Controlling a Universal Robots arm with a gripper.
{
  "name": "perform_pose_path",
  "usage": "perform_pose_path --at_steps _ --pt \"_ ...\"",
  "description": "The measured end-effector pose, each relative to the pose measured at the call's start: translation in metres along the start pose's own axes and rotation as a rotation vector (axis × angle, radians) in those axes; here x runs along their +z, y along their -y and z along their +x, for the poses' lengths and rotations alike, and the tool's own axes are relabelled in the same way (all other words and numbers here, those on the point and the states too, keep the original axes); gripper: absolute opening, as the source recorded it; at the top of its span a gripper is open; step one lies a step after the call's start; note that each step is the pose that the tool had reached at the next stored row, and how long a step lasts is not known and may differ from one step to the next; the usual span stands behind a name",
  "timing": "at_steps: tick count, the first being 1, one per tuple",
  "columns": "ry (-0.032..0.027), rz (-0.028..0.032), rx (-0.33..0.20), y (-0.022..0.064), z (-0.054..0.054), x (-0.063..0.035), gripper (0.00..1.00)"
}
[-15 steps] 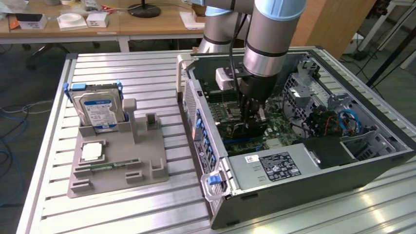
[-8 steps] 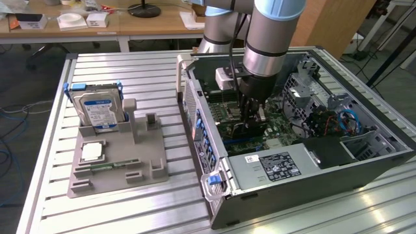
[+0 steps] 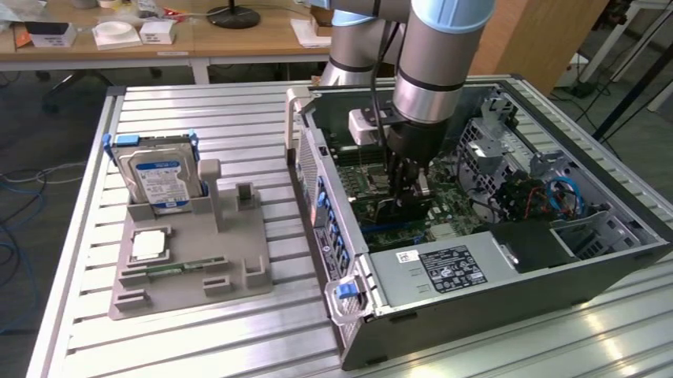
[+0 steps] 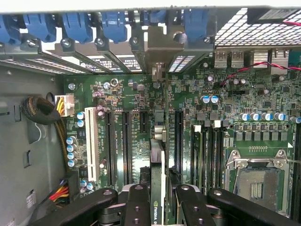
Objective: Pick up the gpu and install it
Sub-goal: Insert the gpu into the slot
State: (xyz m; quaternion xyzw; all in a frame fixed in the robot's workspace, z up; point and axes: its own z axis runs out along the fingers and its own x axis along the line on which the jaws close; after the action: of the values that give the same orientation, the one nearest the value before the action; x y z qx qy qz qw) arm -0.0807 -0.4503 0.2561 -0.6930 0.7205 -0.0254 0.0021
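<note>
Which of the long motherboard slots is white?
The slot nearest the bundled cables, farthest from the processor socket; the other long slots are black.

**A:** Where are the fingers (image 4: 137, 200)?

**B:** Inside the open computer case (image 3: 474, 323), which lies on the tabletop (image 3: 210, 339). The gpu (image 4: 157, 188) stands on edge between them, no longer gripped, over the motherboard (image 4: 263, 136).

**A:** What lies around them?

**B:** A processor socket (image 4: 256, 179) lies beyond one finger and a cable bundle (image 4: 40, 110) beyond the other. Well apart, toward the exterior view's left and outside the case, a tray (image 3: 189, 260) holds a hard drive (image 3: 160, 177) upright.
</note>
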Motion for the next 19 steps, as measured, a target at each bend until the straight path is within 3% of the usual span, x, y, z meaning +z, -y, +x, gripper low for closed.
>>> perform_pose_path --at_steps 19 --pt "0.0004 0.0001 -0.003 -0.0003 -0.0024 0.0037 0.26"
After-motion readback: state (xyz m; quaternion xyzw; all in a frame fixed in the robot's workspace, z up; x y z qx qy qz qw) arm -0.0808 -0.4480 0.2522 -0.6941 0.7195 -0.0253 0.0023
